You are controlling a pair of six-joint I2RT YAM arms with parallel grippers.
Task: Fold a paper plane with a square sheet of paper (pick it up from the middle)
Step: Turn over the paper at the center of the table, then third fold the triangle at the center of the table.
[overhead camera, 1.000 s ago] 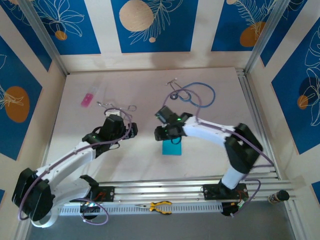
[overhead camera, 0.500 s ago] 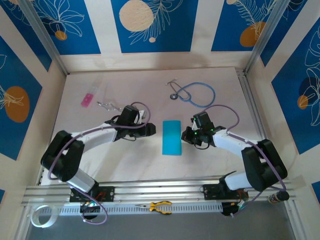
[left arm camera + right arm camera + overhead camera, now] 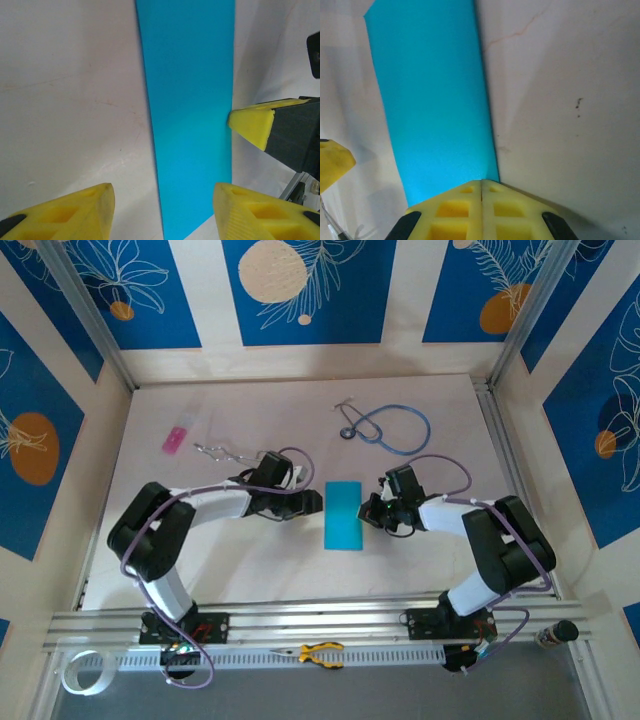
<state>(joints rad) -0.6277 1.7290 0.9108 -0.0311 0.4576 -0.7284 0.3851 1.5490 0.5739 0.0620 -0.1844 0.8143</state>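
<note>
Lying flat mid-table [image 3: 250, 560], the square sheet of paper [image 3: 344, 515] is halved into a tall rectangle. The left gripper [image 3: 312, 503] faces its left long edge, jaws apart and empty. The right gripper [image 3: 372, 512], fingertips pressed together, sits at the right edge, perhaps touching it. Creasing the half-fold seems in hand; the next move calls for lifting a corner cleanly.

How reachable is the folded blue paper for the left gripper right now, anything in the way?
Probably yes. The left gripper sits open right at the blue paper's left edge, with nothing between them. The right gripper, shut, is at the opposite edge and shouldn't block that side.
</note>
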